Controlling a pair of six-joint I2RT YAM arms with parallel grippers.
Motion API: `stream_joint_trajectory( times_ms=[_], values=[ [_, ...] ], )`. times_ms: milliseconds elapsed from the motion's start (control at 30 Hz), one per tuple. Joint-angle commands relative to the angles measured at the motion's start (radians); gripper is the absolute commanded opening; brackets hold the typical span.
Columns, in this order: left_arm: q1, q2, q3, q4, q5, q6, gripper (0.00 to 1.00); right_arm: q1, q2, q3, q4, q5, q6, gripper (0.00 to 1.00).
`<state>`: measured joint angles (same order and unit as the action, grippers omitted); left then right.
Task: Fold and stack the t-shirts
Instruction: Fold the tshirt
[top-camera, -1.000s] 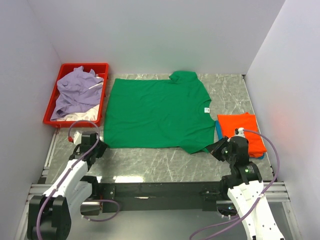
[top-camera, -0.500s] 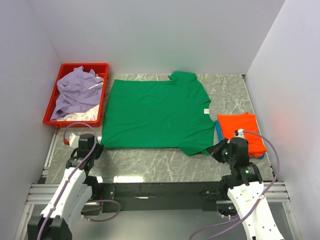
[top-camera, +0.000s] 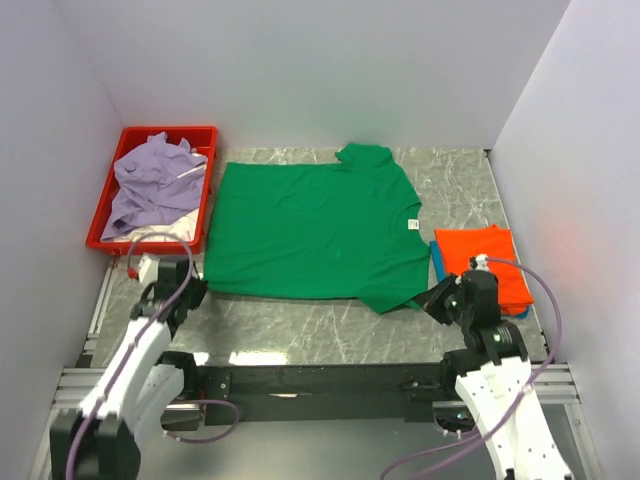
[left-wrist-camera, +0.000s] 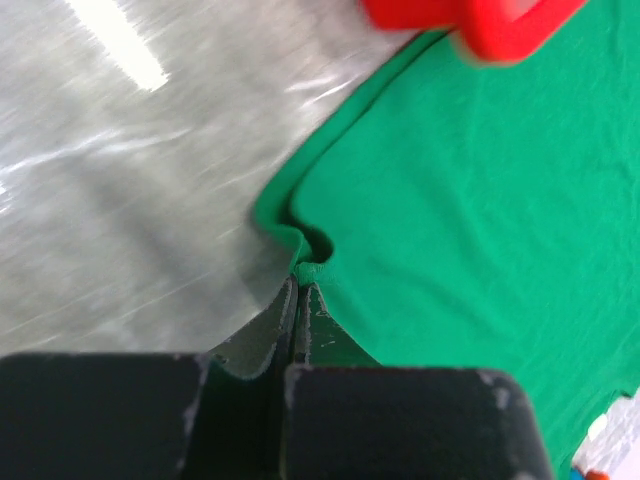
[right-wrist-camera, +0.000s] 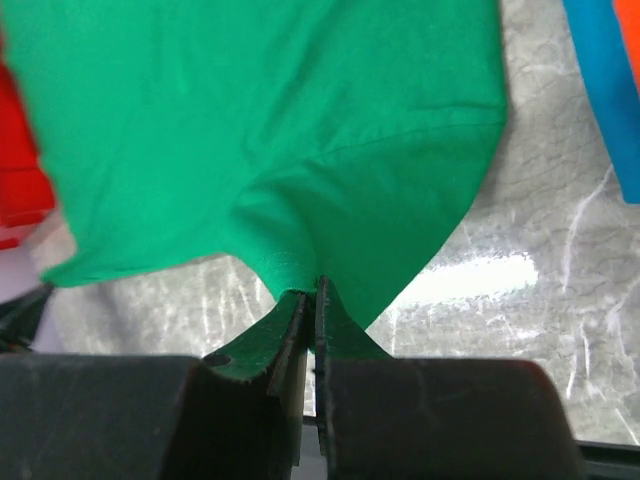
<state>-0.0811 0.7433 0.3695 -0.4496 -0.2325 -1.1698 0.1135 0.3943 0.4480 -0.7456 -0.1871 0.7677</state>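
The left gripper (left-wrist-camera: 300, 286) is clenched on the near left corner of the green t-shirt (top-camera: 310, 230), whose hem puckers into a small fold right at the fingertips. The right gripper (right-wrist-camera: 311, 290) is likewise pinched shut on the edge of the shirt's near sleeve, with cloth bunched up between its jaws. Both arms reach low and forward from their bases, the left wrist angled toward the right and the right wrist angled toward the left. The green shirt lies spread flat and sideways on the marble table (top-camera: 300, 335), with its neck toward the right. Its left edge lies just beside the red tray (top-camera: 108, 200), which holds a crumpled lavender t-shirt (top-camera: 150, 185). Its neck side lies near a folded orange t-shirt (top-camera: 490, 262), which rests on a blue t-shirt (top-camera: 437, 262). A bare strip of table runs between the near hem and the arm bases, and white walls close in on the left, back and right.
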Motion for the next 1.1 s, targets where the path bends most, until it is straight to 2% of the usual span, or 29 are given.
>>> stream_joint_trajectory(
  times_ms=[0, 200, 467, 700, 1067],
  values=[
    [-0.009, 0.187, 0.127, 0.120, -0.004, 0.024, 0.01, 0.000, 0.165, 0.083, 0.148, 0.037, -0.040, 0.03],
    [-0.023, 0.489, 0.321, 0.138, -0.036, 0.039, 0.01, 0.015, 0.520, 0.236, 0.278, 0.078, -0.116, 0.00],
    [-0.026, 0.705, 0.512, 0.118, -0.057, 0.062, 0.01, 0.048, 0.932, 0.543, 0.275, 0.109, -0.212, 0.00],
    [-0.025, 0.803, 0.624, 0.084, -0.083, 0.070, 0.01, 0.058, 1.120, 0.748, 0.226, 0.176, -0.268, 0.00],
    [-0.025, 0.835, 0.667, 0.080, -0.080, 0.081, 0.01, 0.058, 1.209, 0.836, 0.247, 0.184, -0.303, 0.00]
  ],
)
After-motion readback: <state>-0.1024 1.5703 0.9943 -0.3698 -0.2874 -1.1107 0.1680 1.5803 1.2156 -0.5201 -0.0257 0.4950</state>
